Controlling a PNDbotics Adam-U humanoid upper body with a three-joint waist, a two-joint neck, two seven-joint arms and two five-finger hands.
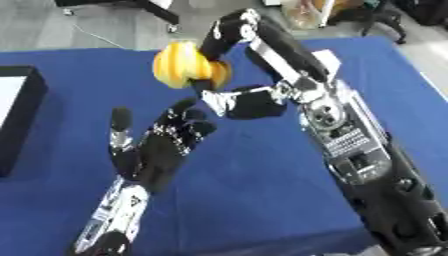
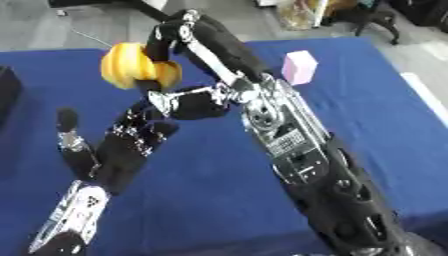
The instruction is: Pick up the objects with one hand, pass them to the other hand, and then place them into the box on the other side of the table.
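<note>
Left eye view: the rounded yellow-orange ribbed object (image 1: 188, 65) is held upper centre, the right hand (image 1: 229, 40) curled round it; the left hand (image 1: 162, 147) waits below, fingers spread – it should be closed fully before release. The black box (image 1: 19, 117), left edge – contents hidden

Right eye view: a pink block (image 2: 298, 67) sits upper right

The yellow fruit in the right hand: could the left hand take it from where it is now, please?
Probably yes. The left hand is open, palm up, just below the yellow fruit that the right hand holds, with nothing between them.
</note>
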